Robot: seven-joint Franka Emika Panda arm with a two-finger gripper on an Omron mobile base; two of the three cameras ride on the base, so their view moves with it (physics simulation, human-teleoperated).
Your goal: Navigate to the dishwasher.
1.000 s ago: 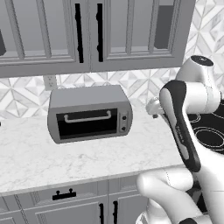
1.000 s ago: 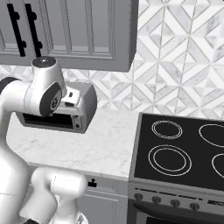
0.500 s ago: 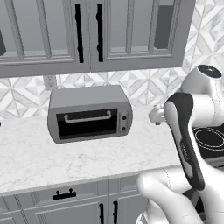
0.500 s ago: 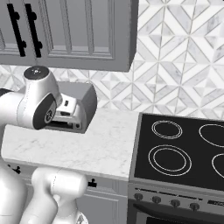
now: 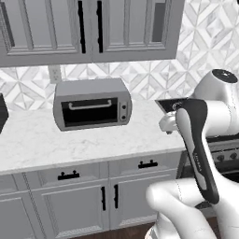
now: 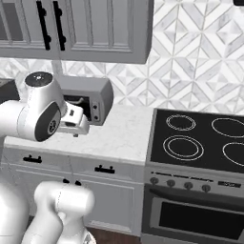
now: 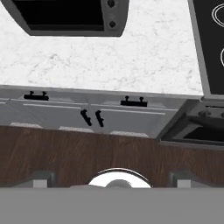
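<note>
Silver toaster oven (image 5: 92,108), door closed, on white marble countertop (image 5: 70,140), beside black glass cooktop (image 6: 202,138). No legible writing. Gripper (image 7: 111,178) fingers wide apart, empty, above dark wood floor (image 7: 65,153).

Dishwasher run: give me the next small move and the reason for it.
Probably keep backing the base away from the counter, then turn right. Ahead are only the toaster oven, the stove with its knobs, and drawers with cabinet doors below. No flat grey front with a bar handle appears, so which direction is uncertain.
</note>
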